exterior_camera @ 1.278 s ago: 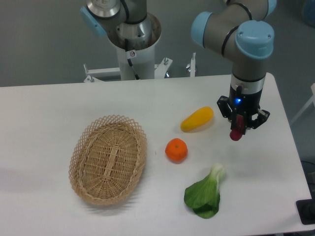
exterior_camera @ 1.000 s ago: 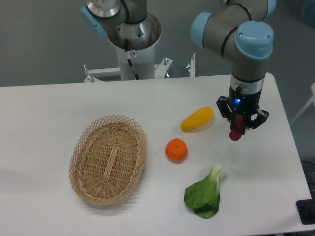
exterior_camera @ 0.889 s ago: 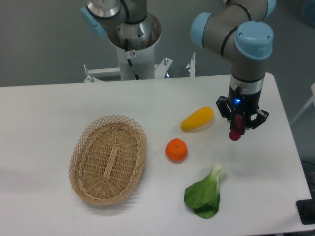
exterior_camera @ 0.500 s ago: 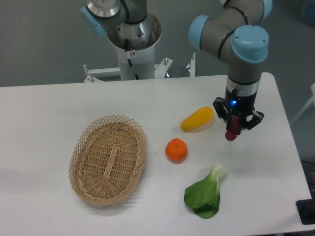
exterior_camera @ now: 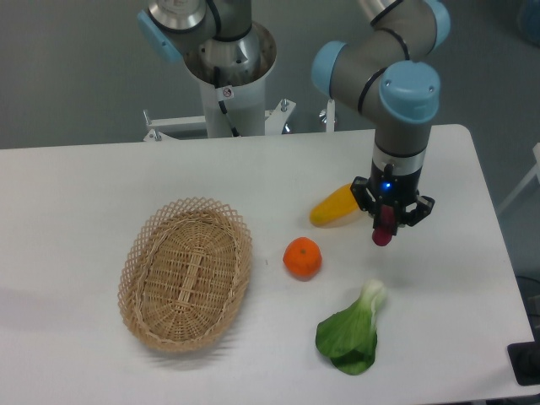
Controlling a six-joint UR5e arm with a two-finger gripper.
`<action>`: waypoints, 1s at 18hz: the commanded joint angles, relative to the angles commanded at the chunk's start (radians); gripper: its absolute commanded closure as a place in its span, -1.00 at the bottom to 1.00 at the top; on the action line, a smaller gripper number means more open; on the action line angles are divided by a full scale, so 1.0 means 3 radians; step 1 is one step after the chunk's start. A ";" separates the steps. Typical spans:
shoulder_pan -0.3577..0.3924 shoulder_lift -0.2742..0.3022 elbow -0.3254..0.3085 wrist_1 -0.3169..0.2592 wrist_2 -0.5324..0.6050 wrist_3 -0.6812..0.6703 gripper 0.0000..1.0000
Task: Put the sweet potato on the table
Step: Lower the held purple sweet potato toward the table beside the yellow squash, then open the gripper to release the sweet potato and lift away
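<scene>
Gripper (exterior_camera: 383, 224): pointing straight down from the arm's wrist, fingers clamped on the sweet potato, a blue light lit on its body.
Sweet potato (exterior_camera: 381, 233): held upright between the fingers, its dark red lower end sticking out below them; whether that end touches the table cannot be told from this view.
Table (exterior_camera: 76, 194): white top with rounded corners; its right edge lies well to the right of the gripper, its near edge well below.
Yellow vegetable (exterior_camera: 334, 207): just left of the gripper, lying tilted, its upper right end hidden behind the gripper body.
Orange (exterior_camera: 302, 257): left of the gripper and nearer the camera, apart from the yellow vegetable.
Leafy green (exterior_camera: 351, 331): nearer the camera than the gripper and slightly left, white stem end pointing up toward it with bare tabletop between.
Wicker basket (exterior_camera: 186, 272): oval, far to the left, well apart from the gripper.
Open room: bare white surface right of the gripper out to the table's edge, and a smaller bare patch directly beneath and in front of it.
</scene>
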 joint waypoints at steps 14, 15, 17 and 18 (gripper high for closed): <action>-0.0133 -0.0328 -0.0036 0.0251 0.0026 -0.0031 0.32; -0.0133 -0.0328 -0.0036 0.0252 0.0026 -0.0031 0.32; -0.0138 -0.0333 -0.0026 0.0252 0.0026 -0.0026 0.31; -0.0138 -0.0333 -0.0026 0.0252 0.0026 -0.0021 0.27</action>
